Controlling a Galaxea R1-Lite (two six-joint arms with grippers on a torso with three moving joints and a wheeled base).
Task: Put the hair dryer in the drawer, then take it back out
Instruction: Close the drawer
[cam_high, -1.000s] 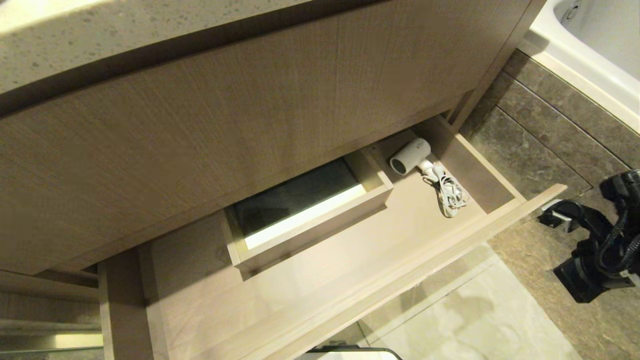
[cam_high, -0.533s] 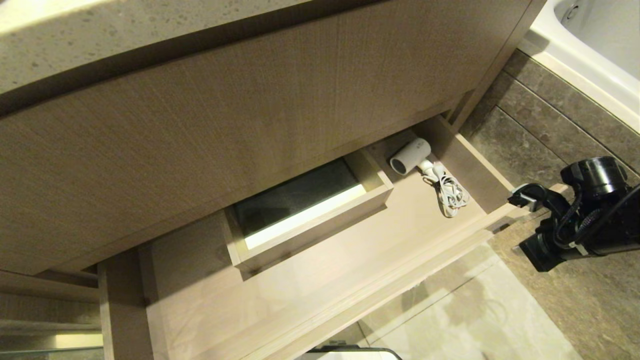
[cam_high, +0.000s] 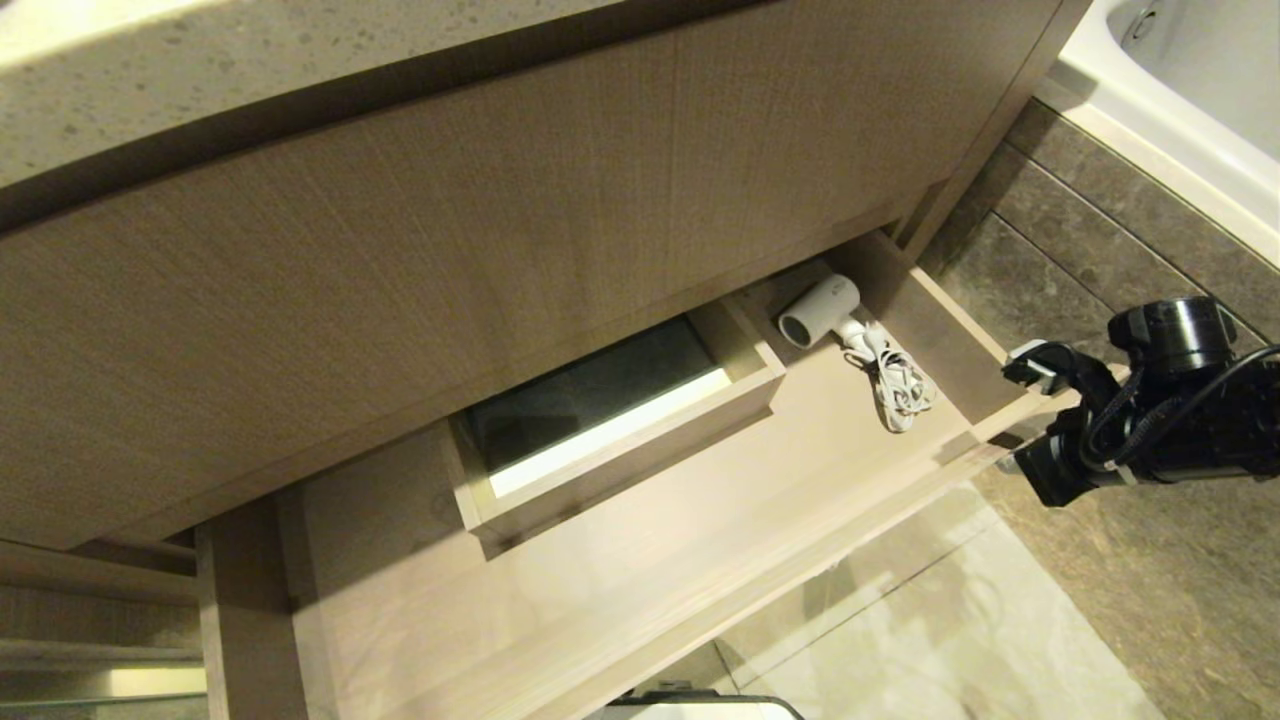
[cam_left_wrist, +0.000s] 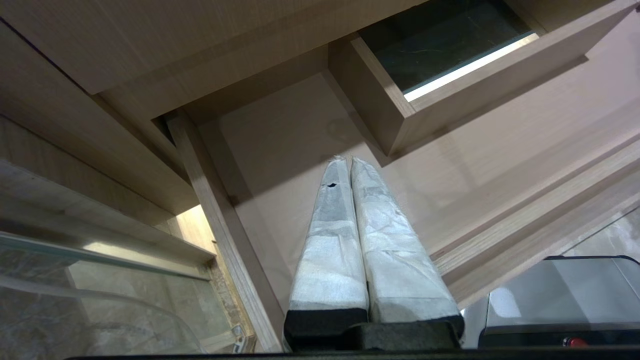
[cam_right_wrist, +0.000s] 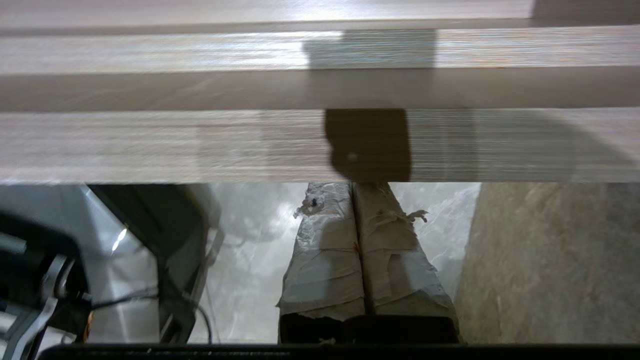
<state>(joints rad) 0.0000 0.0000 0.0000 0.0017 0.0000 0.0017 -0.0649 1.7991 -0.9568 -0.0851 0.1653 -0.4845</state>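
Over at the drawer's (cam_high: 640, 560) right corner, our right gripper (cam_high: 1025, 368) sits fully closed, holding nothing. Hair dryer (cam_high: 820, 310) lies further in toward the back, barrel angled diagonally, so we're nearest with that arm.

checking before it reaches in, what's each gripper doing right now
left gripper: closed, holding nothing, above the light-brown wood-grain drawer.
right gripper: closed, holding nothing, at the drawer's front edge.

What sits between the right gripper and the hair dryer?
In the head view: the drawer's front corner and right side wall, then the coiled white cord. The right gripper, shut, is outside that corner; the hair dryer lies at the drawer's back right.
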